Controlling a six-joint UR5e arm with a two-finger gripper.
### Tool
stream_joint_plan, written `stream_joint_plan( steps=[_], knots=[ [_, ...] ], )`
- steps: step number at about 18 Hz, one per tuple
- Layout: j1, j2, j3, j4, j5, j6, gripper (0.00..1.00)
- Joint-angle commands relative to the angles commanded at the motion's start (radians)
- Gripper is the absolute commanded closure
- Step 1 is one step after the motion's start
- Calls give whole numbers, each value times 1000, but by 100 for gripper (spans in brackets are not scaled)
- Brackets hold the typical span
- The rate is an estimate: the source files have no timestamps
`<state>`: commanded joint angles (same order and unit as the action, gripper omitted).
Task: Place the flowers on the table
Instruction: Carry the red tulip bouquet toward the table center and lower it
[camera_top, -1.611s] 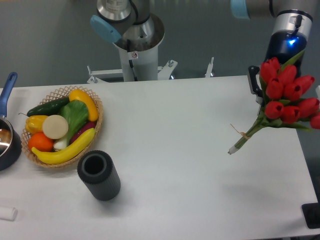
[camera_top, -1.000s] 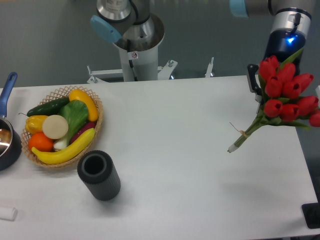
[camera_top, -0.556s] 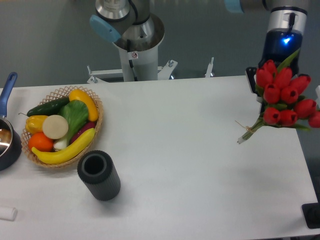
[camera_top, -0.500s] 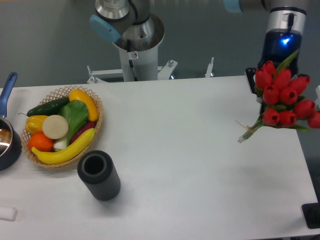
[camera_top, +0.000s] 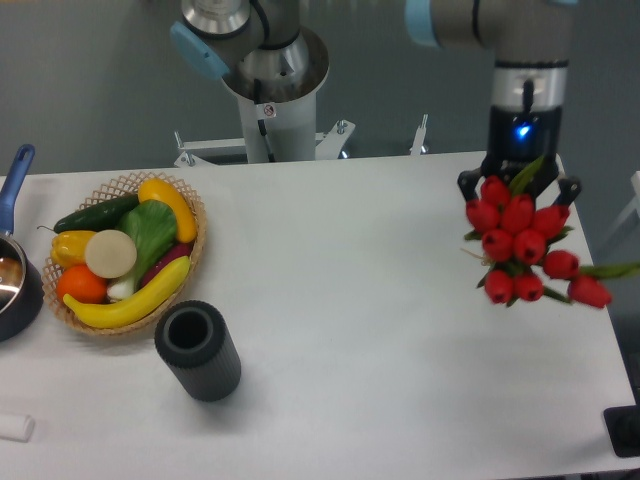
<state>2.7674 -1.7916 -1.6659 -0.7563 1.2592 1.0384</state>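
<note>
Tulips aloft near the table's right edge

Tulips (camera_top: 524, 245), red-headed and green-leaved, hang below the gripper (camera_top: 519, 185), blooms facing the camera and spilling toward the right edge of the table (camera_top: 360, 320). From this angle the stems are hidden behind the heads, so the bunch looks tipped nearly end-on, which suggests it is carried in the air, not resting on the white top; whether any part touches the surface cannot be told. The two dark fingers show at either side of the uppermost blooms, set narrow and apparently clamped on the bunch somewhere behind the flowers, though the contact itself is out of sight. A carry like this keeps the soft heads clear of the fingers.

Relative to the gripper, the flowers sit directly beneath and slightly to the camera's right, over the table's far right portion. The wicker basket (camera_top: 196, 245) of vegetables and the black cylinder (camera_top: 198, 351) stand well apart, toward the left edge, so bare white surface lies under the bunch.
</note>
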Motion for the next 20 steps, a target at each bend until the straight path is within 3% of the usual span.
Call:
stream_joint_plan(
  steps=[8, 20],
  knots=[
    [-150, -124, 14, -5, 284, 52, 64],
    [-223, -284, 23, -6, 275, 48, 64]
  ],
)
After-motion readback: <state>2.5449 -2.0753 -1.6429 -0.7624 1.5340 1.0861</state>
